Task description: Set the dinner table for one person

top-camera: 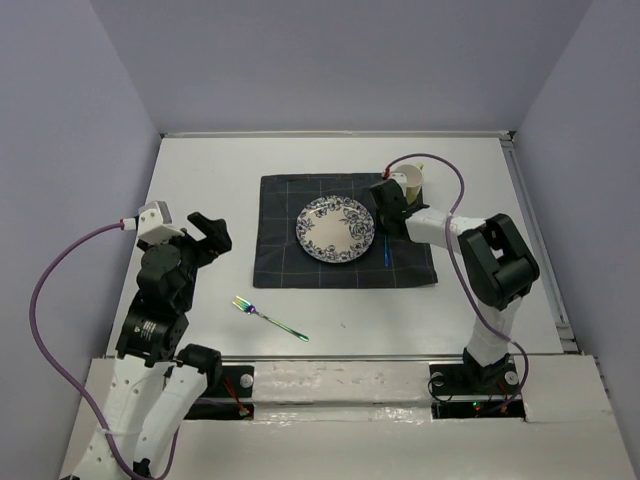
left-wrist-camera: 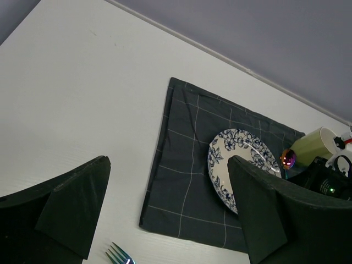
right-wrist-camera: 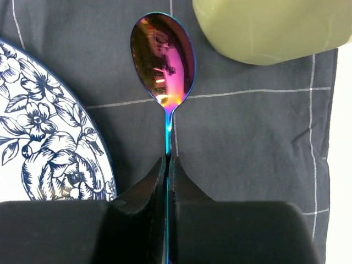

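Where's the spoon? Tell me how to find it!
On the white table lies a dark checked cloth with a flowered plate. Right of the plate, near the green cup, is the spoon, pinched by the right gripper. Unlike the rainbow fork off the cloth, it has a round bowl.

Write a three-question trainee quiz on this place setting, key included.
1. True or false: the fork lies on the checked cloth.
2. Which arm grips the spoon: A left, B right?
3. Fill in: the green cup stands at the cloth's far ____ corner.
Key: 1 false, it lies on the bare white table; 2 B, the right fingers are shut on its handle; 3 right.
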Robot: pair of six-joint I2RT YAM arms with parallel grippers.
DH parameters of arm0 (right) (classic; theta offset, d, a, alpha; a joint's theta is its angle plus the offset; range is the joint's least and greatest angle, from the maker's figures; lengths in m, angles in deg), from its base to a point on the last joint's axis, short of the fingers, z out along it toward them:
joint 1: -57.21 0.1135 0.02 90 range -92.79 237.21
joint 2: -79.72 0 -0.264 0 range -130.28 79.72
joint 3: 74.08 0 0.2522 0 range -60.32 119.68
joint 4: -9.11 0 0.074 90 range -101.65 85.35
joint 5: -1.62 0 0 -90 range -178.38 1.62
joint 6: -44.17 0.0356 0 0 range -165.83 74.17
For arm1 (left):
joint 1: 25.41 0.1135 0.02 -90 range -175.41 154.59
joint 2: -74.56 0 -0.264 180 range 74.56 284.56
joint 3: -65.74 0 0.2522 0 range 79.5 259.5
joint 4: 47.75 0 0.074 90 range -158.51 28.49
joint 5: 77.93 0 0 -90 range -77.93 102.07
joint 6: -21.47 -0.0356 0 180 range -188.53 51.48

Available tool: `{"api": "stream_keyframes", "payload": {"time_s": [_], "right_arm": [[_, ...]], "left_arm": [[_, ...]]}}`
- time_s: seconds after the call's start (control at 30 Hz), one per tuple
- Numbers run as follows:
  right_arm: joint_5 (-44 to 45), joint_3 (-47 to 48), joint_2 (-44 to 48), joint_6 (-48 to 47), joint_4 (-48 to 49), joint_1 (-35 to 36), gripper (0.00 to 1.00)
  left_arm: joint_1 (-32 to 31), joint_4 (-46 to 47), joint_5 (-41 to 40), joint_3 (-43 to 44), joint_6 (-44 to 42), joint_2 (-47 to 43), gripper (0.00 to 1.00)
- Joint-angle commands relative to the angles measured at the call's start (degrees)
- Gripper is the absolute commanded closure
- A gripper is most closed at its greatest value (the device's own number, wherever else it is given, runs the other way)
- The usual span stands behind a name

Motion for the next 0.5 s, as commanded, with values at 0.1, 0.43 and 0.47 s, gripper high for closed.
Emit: {"api": "stream_keyframes", "payload": {"time_s": [0.1,0.43,0.47], "right_arm": [[-0.2,1.6,1.3,1.2,1.9,-0.1,0.75],[-9.2,-2.5,17.4,3.5,-0.5,5.9,0.57],[-10.1,-3.3,18.2,4.2,1.0,8.2,0.57]], "left_arm": [[-0.3,3.1,0.2,-0.5,-1.3,0.2,0.01],[-0.1,3.4,-0.6,-0.4,-1.3,0.2,0.01],[0.0,3.4,-0.7,-0.3,-1.4,0.2,0.01]]}}
